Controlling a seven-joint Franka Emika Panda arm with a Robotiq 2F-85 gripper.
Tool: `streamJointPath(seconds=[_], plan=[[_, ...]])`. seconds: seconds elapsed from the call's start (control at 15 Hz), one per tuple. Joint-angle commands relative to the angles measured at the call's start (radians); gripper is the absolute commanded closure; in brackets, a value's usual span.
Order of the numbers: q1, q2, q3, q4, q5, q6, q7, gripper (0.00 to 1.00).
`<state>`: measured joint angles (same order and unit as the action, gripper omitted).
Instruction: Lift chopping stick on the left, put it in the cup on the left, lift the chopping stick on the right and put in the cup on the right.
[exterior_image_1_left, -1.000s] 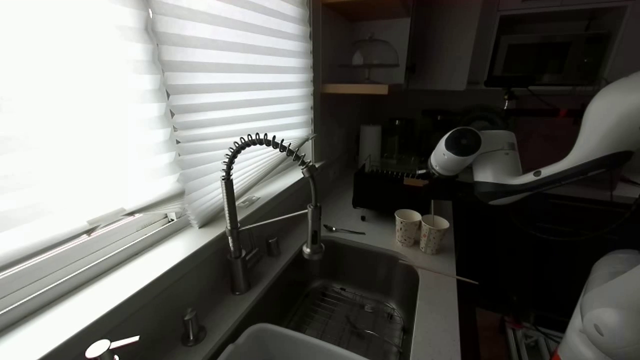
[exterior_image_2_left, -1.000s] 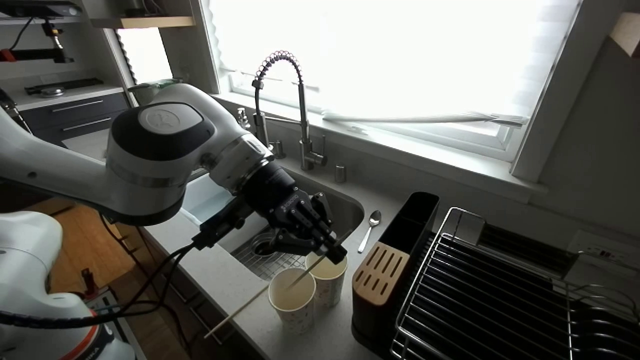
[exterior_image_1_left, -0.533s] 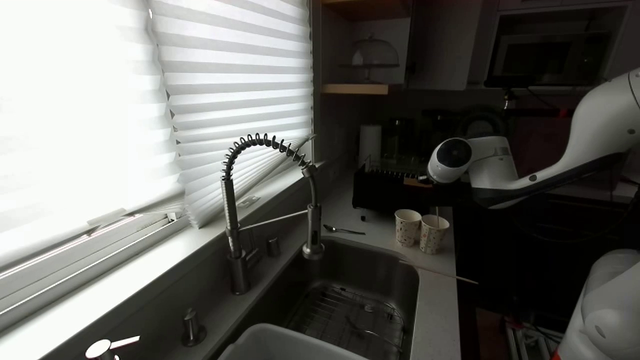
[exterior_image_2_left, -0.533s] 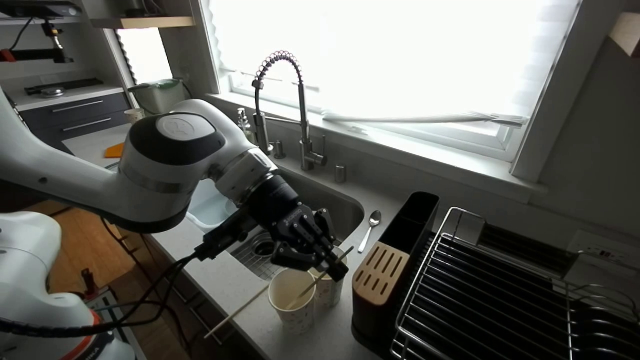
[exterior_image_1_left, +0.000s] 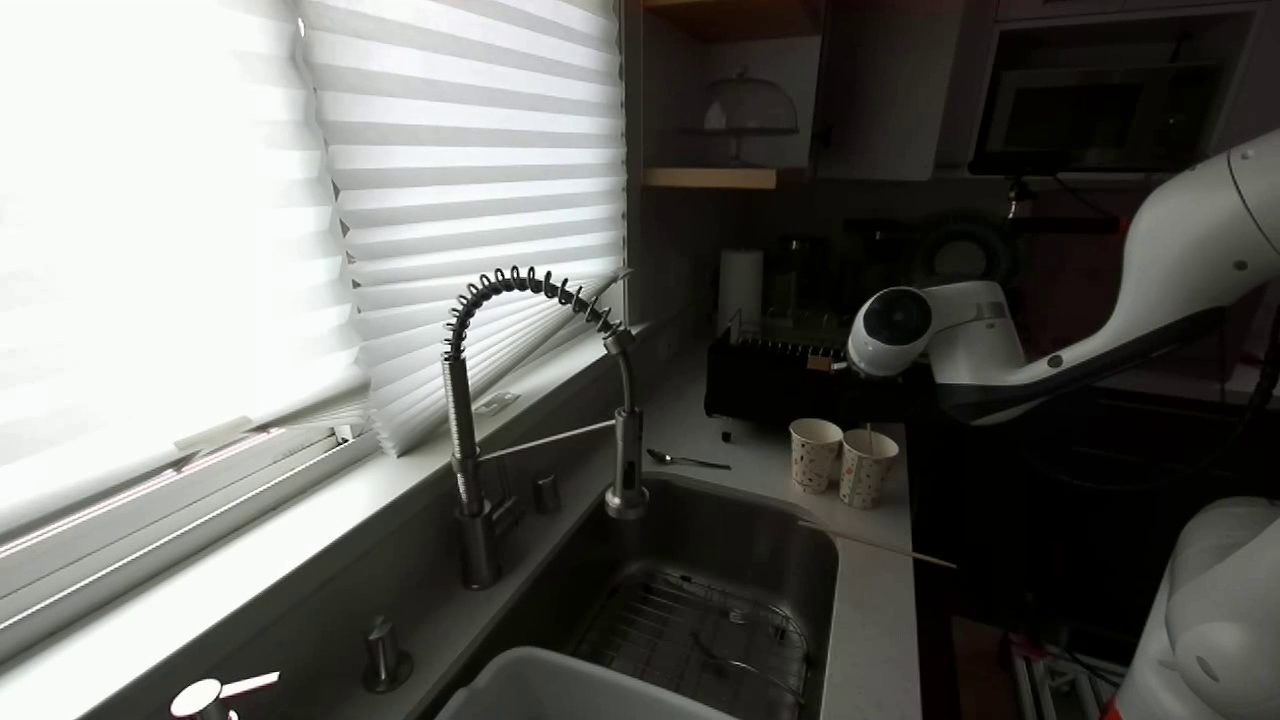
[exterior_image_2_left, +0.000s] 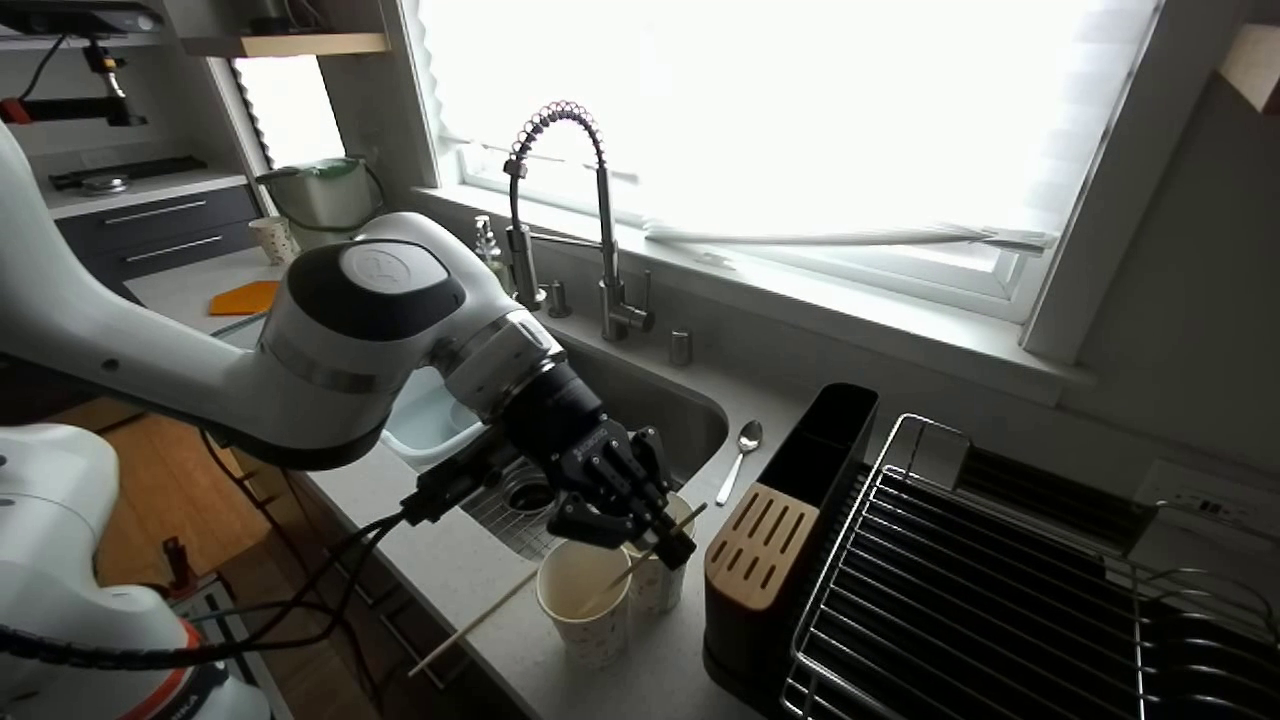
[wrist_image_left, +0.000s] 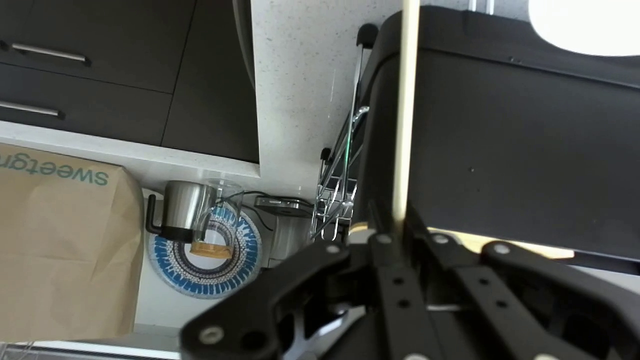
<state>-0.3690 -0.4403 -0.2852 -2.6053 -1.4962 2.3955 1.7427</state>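
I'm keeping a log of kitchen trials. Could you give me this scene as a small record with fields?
Fingers: closed on a chopstick
Chopstick pose: tilted, lower part inside a patterned cup
Second cup: beside that cup; touching or apart, cannot tell
Other chopstick: across the counter, one end past its edge
Spoon: on the counter, near the sink
Not yet done: other chopstick into a cup

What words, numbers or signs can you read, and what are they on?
"sweetgr": brown paper bag, upside down, cut off at the picture's edge.
End effector: writing too small to read.
Dark band on the base: letters too blurred to read.
Round badge on the arm: too faint.
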Motion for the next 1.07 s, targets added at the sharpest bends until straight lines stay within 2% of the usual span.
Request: streamJointPath(seconds=[0.0,0.6,0.67,1.0], plan=[[0.026,0.018,-0.025,0.005,-0.032,-0.007,0.039,0.68],[0.029,0.013,-0.035,0.020,-0.024,-0.007,0.042,0.03],[0.029,0.010,-0.034,0.023,-0.023,-0.010,0.041,0.00],[0.040,-0.042,-0.037,0.061,0.015,0.003,0.003,0.00]])
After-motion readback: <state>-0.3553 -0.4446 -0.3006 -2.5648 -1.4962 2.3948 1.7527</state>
